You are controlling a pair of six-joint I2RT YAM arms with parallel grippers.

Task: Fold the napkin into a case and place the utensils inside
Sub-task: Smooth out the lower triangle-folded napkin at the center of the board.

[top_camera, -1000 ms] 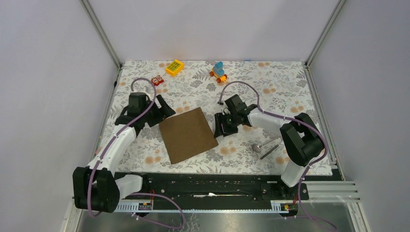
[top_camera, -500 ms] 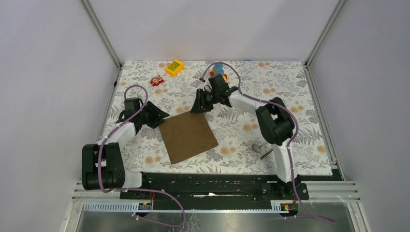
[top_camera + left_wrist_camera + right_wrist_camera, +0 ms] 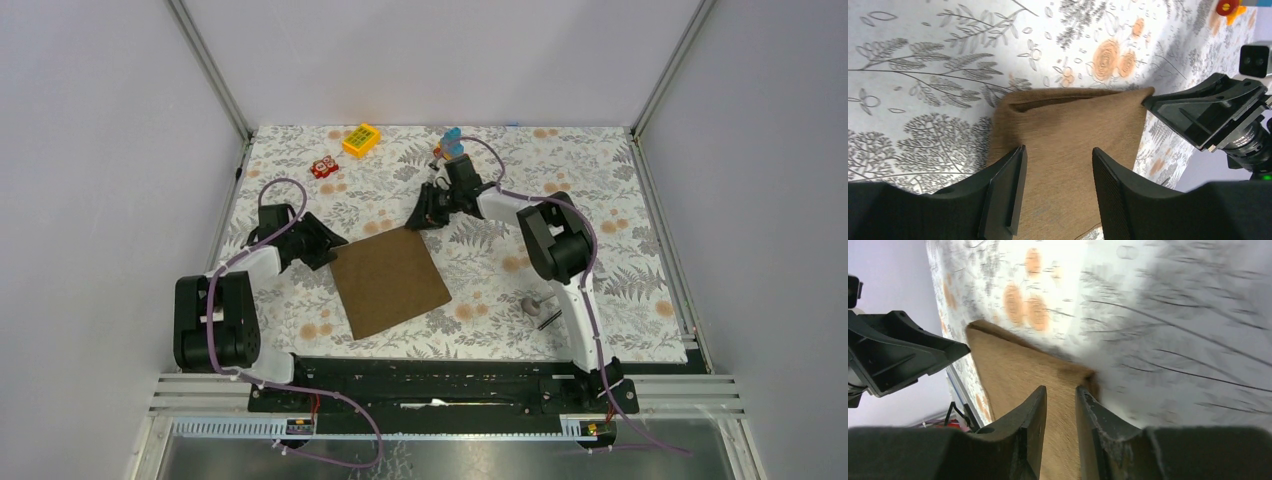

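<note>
The brown napkin [image 3: 388, 282] lies flat on the floral tablecloth, turned like a diamond. My left gripper [image 3: 326, 246] hovers at its left corner. In the left wrist view its jaws [image 3: 1055, 165] stand open, with the napkin [image 3: 1073, 125] showing between them. My right gripper [image 3: 424, 219] is at the napkin's far corner. Its jaws [image 3: 1060, 397] stand open by a narrow gap above the napkin [image 3: 1008, 370]. Nothing is pinched in either. The silver spoon [image 3: 530, 302] and the dark stick [image 3: 549, 320] lie to the right of the napkin, partly behind the right arm.
A yellow block [image 3: 361, 139], a small red toy [image 3: 324, 167] and a blue-and-orange toy [image 3: 450, 147] sit along the far edge of the cloth. Metal frame posts bound the table at left and right. The right arm's purple cable arches above its gripper.
My right gripper swung from the napkin's right edge up to its far corner. The left arm folded back, its gripper staying at the left corner. Both pairs of jaws narrowed.
</note>
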